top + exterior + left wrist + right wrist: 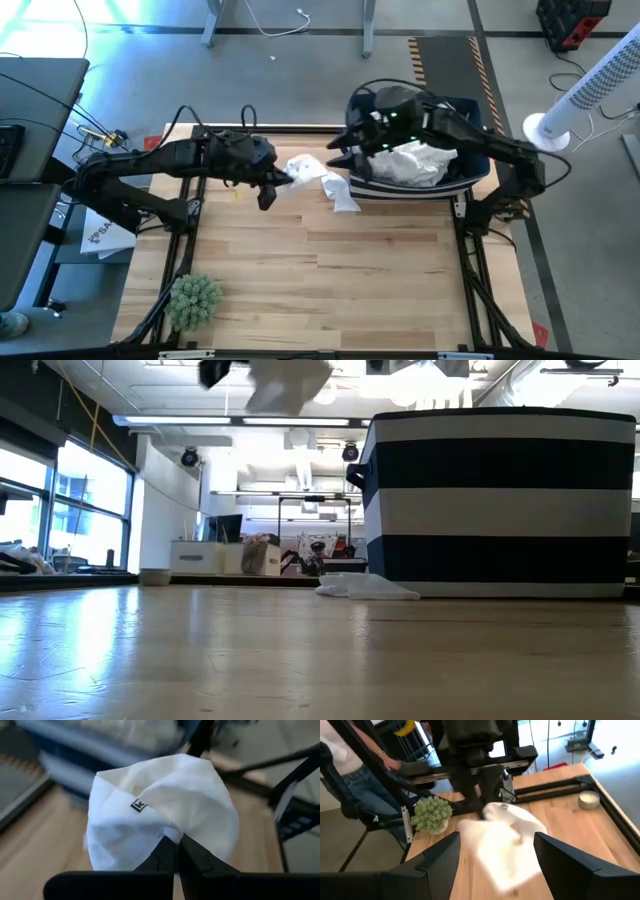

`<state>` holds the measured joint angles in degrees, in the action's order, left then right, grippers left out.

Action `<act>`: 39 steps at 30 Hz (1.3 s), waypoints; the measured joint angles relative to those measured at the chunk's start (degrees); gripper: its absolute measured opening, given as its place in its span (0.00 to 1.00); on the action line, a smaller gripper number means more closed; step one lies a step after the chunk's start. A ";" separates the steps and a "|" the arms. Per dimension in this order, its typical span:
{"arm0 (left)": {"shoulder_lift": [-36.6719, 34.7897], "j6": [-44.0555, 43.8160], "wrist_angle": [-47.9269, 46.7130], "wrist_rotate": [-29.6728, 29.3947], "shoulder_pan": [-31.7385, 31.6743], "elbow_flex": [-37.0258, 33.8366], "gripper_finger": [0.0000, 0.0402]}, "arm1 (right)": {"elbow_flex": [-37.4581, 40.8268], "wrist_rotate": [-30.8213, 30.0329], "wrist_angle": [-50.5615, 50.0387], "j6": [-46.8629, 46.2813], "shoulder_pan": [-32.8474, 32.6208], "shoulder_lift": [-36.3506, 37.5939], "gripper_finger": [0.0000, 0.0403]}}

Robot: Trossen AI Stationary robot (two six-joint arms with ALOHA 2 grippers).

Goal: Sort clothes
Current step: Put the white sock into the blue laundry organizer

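My left gripper (275,186) is shut on a white garment (307,168) and holds it high above the table; the garment also shows at the top of the low view (290,382) and in the left wrist view (160,815), with a small black label. A second white garment (366,588) lies flat on the table against the foot of the navy-and-white striped bin (500,500). More white clothes (415,162) fill the bin. My right gripper (346,150) hovers open and empty over the bin's left rim, facing the held garment (505,840). My left gripper pinches a gathered fold of the white garment (172,836) between its two shut fingers (192,862). The fingers slant down from the table's left side. The garment bunches in front of the fingertips and hangs slack, lifted clear of the table.
A green spiky plant (194,300) stands at the table's near left corner. The striped bin (470,175) stands at the far right. A person (350,775) stands beyond the table in the right wrist view. Bare wood (320,280) lies across the middle and near side.
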<state>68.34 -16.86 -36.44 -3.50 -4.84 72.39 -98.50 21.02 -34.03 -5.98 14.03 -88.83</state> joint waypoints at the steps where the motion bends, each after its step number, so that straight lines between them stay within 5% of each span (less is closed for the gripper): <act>1: 0.13 0.61 1.87 -0.23 0.50 0.43 0.00 | 0.00 0.01 1.39 -0.28 -0.13 -0.87 0.62; 11: 0.59 2.53 17.35 -1.66 2.43 0.80 0.00 | 0.00 9.38 4.74 -1.62 -1.11 -6.42 0.59; 16: 0.61 2.55 20.86 -1.56 2.41 0.80 0.00 | 0.00 8.51 6.09 -1.46 -2.13 -6.87 0.38; 22: 0.57 -2.36 20.96 -2.74 2.32 0.80 0.04 | 0.00 3.87 8.17 -1.45 -3.46 -6.86 0.04; 32: -1.72 -8.15 10.41 -4.55 1.44 0.80 0.40 | -8.79 -16.53 -11.14 2.07 -0.73 1.39 0.02; 39: -1.71 -11.61 7.54 -4.57 1.55 0.80 0.47 | -12.41 -22.06 -33.96 1.11 8.78 7.06 0.01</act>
<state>66.63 -28.47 -28.91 -8.08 -3.29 73.19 -110.91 -1.04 -67.99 -4.87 22.81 -81.77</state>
